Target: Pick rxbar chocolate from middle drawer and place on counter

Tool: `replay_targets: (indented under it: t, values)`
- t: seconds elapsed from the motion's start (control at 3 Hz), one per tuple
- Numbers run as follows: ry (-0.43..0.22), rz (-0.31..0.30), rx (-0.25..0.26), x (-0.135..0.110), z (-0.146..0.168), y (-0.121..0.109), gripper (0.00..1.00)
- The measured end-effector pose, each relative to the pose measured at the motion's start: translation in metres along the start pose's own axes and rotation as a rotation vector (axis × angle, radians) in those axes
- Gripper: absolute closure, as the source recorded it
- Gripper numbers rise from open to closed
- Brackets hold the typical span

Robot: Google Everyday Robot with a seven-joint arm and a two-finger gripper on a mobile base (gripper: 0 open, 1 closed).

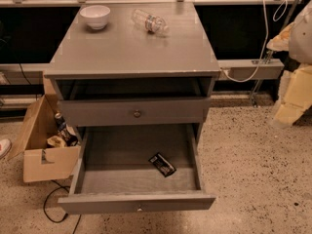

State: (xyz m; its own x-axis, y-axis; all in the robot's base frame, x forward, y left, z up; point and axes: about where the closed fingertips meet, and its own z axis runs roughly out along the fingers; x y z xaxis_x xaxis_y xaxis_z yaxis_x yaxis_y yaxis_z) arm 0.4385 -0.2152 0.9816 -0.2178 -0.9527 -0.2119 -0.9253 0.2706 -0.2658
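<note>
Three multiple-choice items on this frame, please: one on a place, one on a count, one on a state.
1. Where is the rxbar chocolate?
A on the counter
B in the open middle drawer
C in the gripper

2. How many things are on the counter?
A two
B three
C none

3. The plastic bottle is
A upright
B lying on its side
C standing on its cap

Answers:
1 B, the bar lies on the drawer floor.
2 A, only the white bowl and the bottle.
3 B, its length rests flat.

The gripper hangs at the right edge, apart from the drawer.
</note>
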Motion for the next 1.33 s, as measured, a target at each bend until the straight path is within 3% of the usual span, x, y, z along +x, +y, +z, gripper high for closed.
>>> replay_targets:
  t: [0.33,0.67,1.0,1.33]
  values:
    - [0.000,0.000,0.000,0.000,0.000,0.000,0.00]
    - [-0.044,0.006,-0.064,-0.007,0.037,0.012,0.00]
    - [-0.151,0.051,-0.184,-0.017,0.111,0.043,0.00]
    - [-0.290,0.115,-0.243,-0.039,0.176,0.072,0.00]
